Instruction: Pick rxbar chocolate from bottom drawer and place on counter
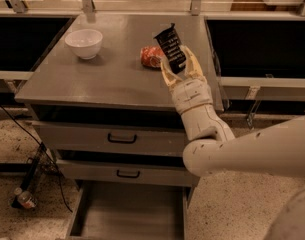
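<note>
Above the right side of the counter, the gripper is holding the chocolate bar tilted upward, its fingers clamped on the bar's lower end. A red can is lying just left of it, a white bowl is sitting well apart, and the bottom drawer is standing open.

Gripper w/ rxbar chocolate over counter, bowl left.

Past my gripper at upper centre, I see speckled beige stone floor lower left and dark recessed rectangular bays at both upper edges.
</note>
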Available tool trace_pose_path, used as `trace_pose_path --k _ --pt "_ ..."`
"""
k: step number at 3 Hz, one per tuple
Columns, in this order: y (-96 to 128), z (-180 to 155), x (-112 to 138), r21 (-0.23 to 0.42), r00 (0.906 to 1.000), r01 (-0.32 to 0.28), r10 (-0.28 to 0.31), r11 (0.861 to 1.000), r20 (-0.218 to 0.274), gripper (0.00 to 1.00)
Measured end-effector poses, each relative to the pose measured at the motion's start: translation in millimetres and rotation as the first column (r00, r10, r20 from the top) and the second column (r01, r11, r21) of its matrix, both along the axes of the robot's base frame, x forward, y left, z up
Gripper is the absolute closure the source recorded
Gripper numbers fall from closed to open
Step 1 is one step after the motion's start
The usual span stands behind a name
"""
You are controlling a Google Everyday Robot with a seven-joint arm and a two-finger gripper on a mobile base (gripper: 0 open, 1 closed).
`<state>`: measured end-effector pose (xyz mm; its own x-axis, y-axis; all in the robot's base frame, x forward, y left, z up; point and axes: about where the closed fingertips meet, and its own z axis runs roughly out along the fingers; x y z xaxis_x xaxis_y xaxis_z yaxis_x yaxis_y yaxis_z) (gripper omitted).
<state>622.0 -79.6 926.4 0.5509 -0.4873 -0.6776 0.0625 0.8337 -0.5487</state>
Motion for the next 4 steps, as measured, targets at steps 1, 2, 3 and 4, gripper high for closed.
trace_pose_path --k 1,2,3,4 --pt "-12.7 9.2 5.9 -0.022 0.9989 0.036 -0.035 0.999 0.032 1.00" --pt "-37.4 28.4 15.3 -0.077 0.9865 0.127 -0.118 0.989 0.113 1.00" --pt "-62.1 49.3 21.7 -0.132 0.9647 0.209 -0.182 0.969 0.190 1.00" --pt "-90.0 68.9 24.2 -0.186 0.9381 0.286 -0.235 0.940 0.255 1.00"
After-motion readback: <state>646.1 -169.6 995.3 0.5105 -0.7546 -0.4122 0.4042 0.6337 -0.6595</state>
